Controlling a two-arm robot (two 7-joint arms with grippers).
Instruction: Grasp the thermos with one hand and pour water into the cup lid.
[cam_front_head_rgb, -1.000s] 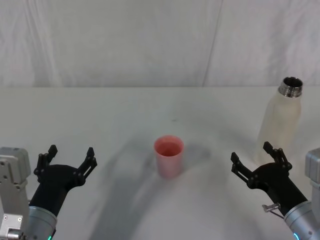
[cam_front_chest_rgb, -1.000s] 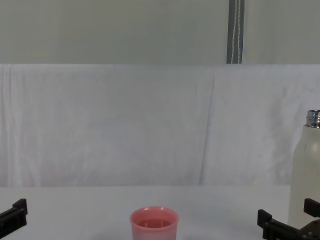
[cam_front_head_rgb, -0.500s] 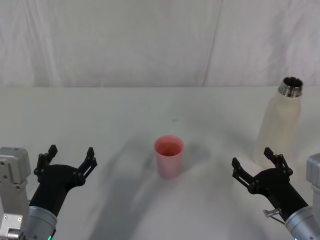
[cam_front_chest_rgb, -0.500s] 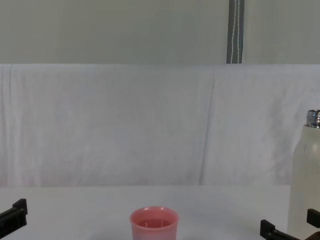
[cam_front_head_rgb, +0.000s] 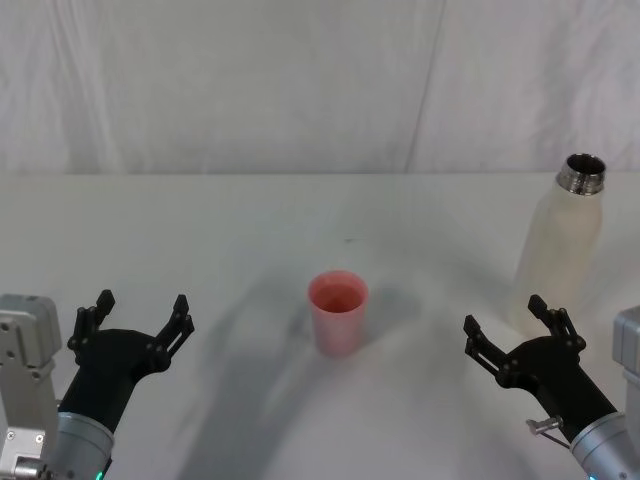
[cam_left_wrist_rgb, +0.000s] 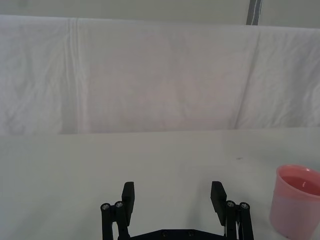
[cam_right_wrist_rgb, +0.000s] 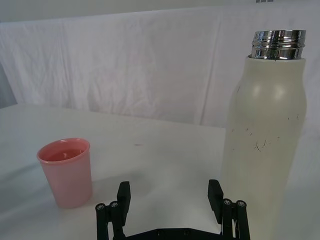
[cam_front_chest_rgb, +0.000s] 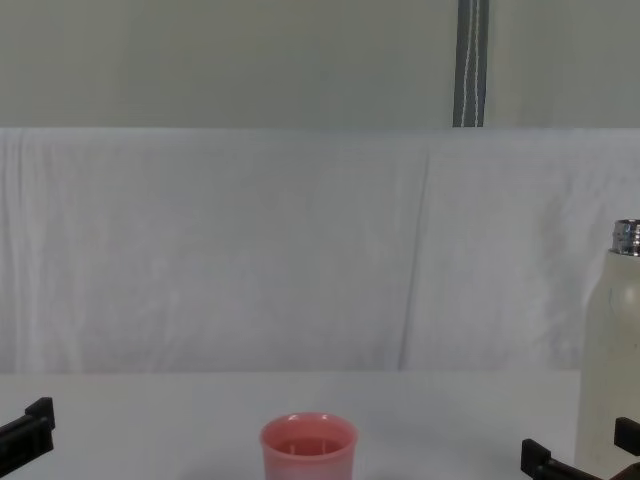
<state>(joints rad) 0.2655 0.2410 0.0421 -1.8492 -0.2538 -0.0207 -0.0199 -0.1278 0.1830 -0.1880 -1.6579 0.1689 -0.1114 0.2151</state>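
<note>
White cloth hangs behind a pale worktop (cam_front_head_rgb: 200, 230), and everything sits quiet and ready. Standing upright at the far right is the thermos (cam_front_head_rgb: 560, 245), cap off, shiny threaded steel neck open to the air. Near the middle, well apart from it, stands the cup lid (cam_front_head_rgb: 338, 313), small and pink.

That thermos looks like a stiff, smooth-walled bottle, probably slick under plastic fingers and likely heavy if it holds water. The straight body below the rounded shoulders is the place to take it, around mid-height, so it tips under control; the steel neck is too narrow and slippery. The cup lid looks light and easy to knock over.

Now the right gripper (cam_front_head_rgb: 510, 338): low over the worktop just in front of the thermos, fingers spread wide, aimed slightly inside the bottle's line, touching nothing. Over on the other side, the left gripper (cam_front_head_rgb: 138, 320) hangs low near the front edge, fingers also spread, holding nothing.
</note>
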